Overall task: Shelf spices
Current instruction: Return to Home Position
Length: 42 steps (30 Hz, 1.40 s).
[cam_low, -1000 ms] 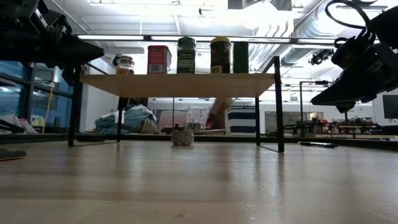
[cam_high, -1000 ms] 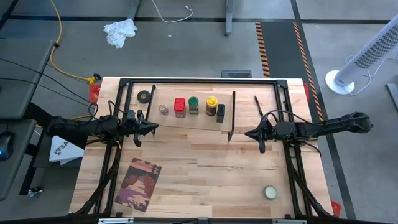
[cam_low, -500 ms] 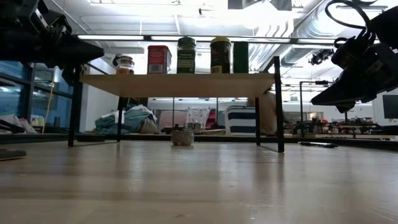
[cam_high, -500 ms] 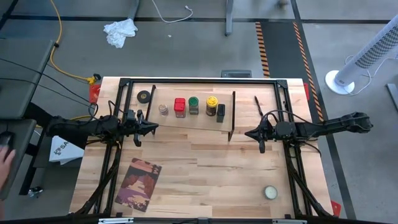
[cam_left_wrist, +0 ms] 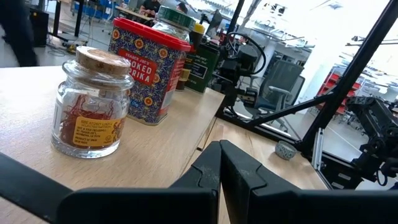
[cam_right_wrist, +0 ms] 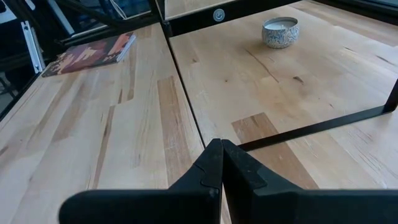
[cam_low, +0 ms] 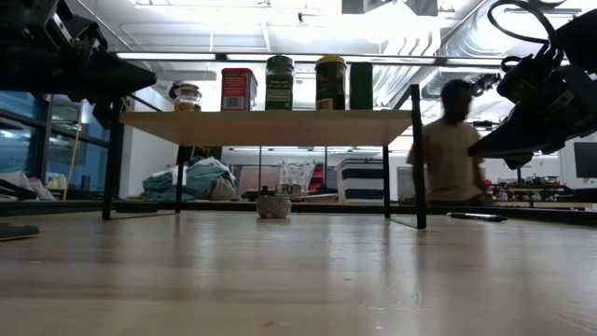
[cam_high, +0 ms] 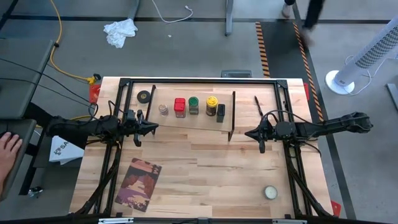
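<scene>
Light-wood table (cam_high: 205, 168) with a black frame, seen from above and at table height. At the far left edge, off the table, a person's hand (cam_high: 7, 149) shows. The left gripper (cam_high: 153, 127) hangs above the table just beside the left end of the shelf (cam_high: 186, 127), its fingers pressed together and holding nothing. A printed booklet (cam_high: 138, 184) lies flat nearer the front edge. A black tape roll (cam_high: 144, 96) lies on the table just outside the left legs of the shelf.

On the shelf board the five spices stand upright in one row: tiny clear jar (cam_high: 163, 110), red-topped tin (cam_high: 180, 107), green-lidded jar (cam_high: 193, 104), yellow-lidded jar (cam_high: 212, 104), black square tin (cam_high: 221, 112). The last four stand close together; the clear jar stands a little apart from the red-topped tin.

Beyond the right end of the shelf, the right gripper (cam_high: 247, 133) hangs above the table, fingers likewise closed and empty. A flat round pale tin (cam_high: 270, 192) lies alone near the front right corner. In the room behind, a walking person (cam_low: 450, 154) shows in the low view.
</scene>
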### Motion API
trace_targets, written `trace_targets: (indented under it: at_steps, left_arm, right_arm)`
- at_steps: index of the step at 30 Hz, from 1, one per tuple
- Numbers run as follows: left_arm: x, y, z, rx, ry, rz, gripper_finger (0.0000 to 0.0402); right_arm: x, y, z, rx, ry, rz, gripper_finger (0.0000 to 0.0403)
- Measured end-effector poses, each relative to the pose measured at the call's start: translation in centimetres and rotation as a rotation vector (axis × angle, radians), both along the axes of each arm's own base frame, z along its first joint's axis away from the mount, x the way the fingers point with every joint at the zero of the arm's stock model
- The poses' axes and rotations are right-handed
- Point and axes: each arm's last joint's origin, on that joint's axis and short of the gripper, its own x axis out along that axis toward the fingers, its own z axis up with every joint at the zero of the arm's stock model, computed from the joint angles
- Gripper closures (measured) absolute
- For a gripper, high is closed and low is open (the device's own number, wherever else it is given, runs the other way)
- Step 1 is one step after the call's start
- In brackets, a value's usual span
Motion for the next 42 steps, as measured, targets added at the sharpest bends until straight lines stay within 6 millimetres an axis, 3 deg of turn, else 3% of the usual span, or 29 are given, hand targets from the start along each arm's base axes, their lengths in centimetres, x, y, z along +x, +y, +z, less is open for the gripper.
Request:
trace_targets:
  at_steps: [42]
  left_arm:
    - [0.00,0.00,0.00,0.000,0.000,0.000,0.0400]
  right_arm:
    - [0.00,0.00,0.01,0.000,-0.001,0.000,0.0402]
